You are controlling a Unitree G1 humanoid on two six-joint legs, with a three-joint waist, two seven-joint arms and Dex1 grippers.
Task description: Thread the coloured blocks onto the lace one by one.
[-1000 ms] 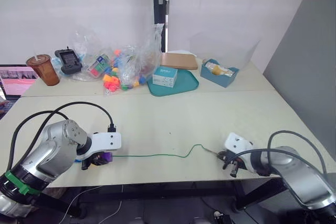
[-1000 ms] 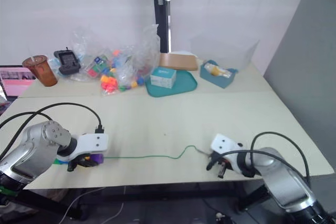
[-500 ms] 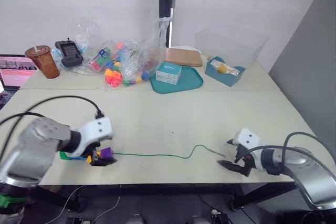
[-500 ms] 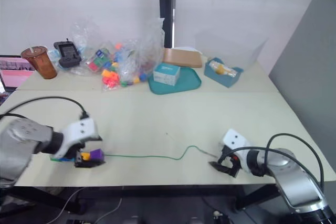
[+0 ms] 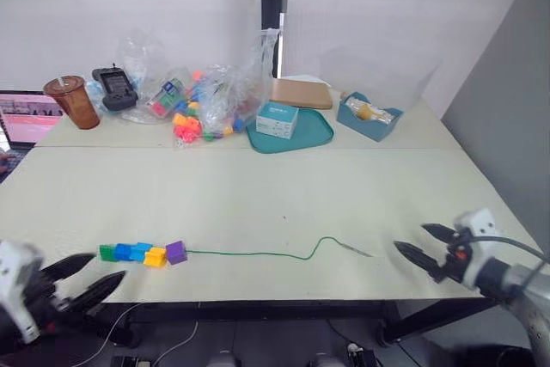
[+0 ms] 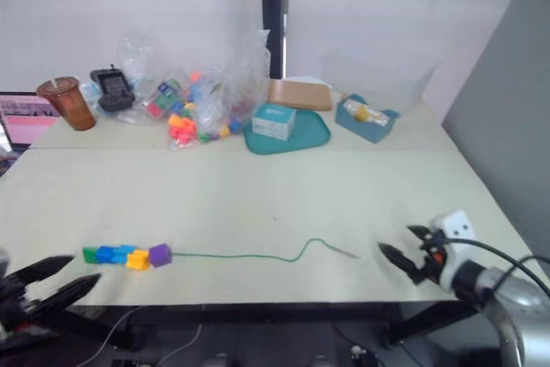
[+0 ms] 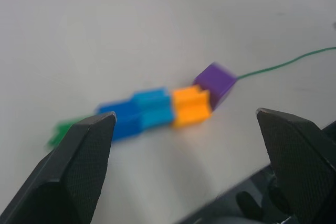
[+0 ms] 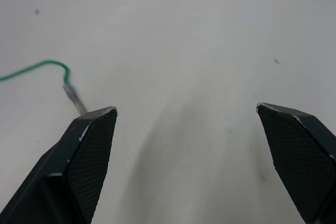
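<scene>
The coloured blocks lie in a row on the table near its front left: green [image 5: 106,253], two blue [image 5: 130,252], orange-yellow [image 5: 155,256] and purple [image 5: 176,252]. The green lace [image 5: 258,255] runs from the purple block to the right and ends in its slim tip [image 5: 357,250]. My left gripper [image 5: 88,273] stands open at the front edge, just short of the blocks and touching nothing. My right gripper [image 5: 412,239] is open too, a little right of the lace tip [image 8: 73,98], with nothing between its fingers [image 8: 84,156].
Along the back of the table stand a brown cup [image 5: 76,107], a black device [image 5: 116,88], a clear bag of toy pieces [image 5: 202,105], a teal tray [image 5: 301,139] with a small box, a brown box [image 5: 301,92] and a blue bin [image 5: 369,118]. A laptop [image 5: 26,118] sits far left.
Both grippers have opened and pulled up and apart toward the table's sides. The left let go of the blocks, the right let go of the lace end. The camera view has shifted.
</scene>
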